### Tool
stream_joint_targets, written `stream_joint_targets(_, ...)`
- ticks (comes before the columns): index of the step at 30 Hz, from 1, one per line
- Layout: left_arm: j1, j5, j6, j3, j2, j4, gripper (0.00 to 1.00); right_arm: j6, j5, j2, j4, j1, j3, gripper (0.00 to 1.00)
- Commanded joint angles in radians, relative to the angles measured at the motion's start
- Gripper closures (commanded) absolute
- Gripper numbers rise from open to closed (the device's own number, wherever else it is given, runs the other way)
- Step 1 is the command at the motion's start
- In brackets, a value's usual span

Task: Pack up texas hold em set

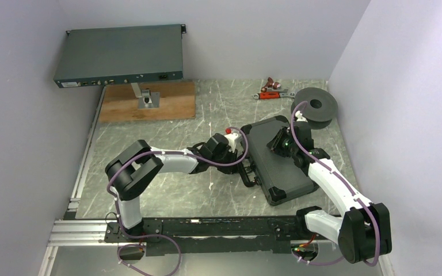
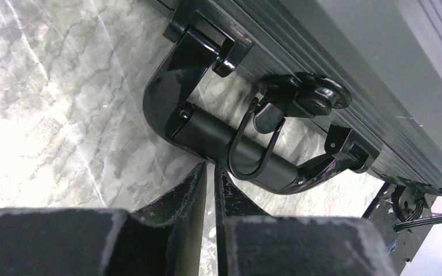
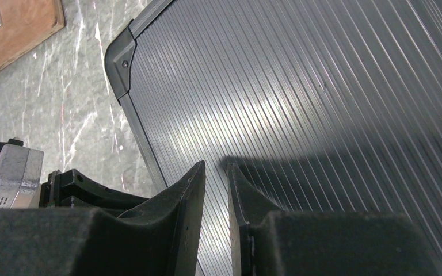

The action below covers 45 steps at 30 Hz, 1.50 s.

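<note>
One shut case (image 1: 271, 168), handle (image 2: 218, 140) just ahead of L tool (image 2: 210, 168).

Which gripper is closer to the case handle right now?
Left. The left gripper has its tips right at the handle; the right gripper is over the ribbed top of the case, away from the handle.

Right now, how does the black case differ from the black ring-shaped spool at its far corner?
The case is a ribbed rectangle, while the spool is a round ring with a centre hole. The case carries a handle; the spool has none. The case is much the bigger, seen from above. Both are dark and lie flat on the marbled table.
</note>
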Motion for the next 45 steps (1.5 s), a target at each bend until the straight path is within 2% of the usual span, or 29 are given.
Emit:
stream_joint_targets(1,-0.013,0.024,-0.009,0.043,0.021,0.038,0.85,-0.01,-0.004,0.058,-0.229,0.007,-0.078,0.75)
stream_joint_targets(20,-0.031,0.028,-0.011,0.072,0.008,0.024,0.92,-0.011,-0.009,0.063,-0.226,0.008,-0.08,0.75)
stream_joint_targets(45,-0.064,0.024,-0.014,0.142,-0.008,-0.004,0.94,-0.013,-0.017,0.061,-0.224,0.008,-0.082,0.75)
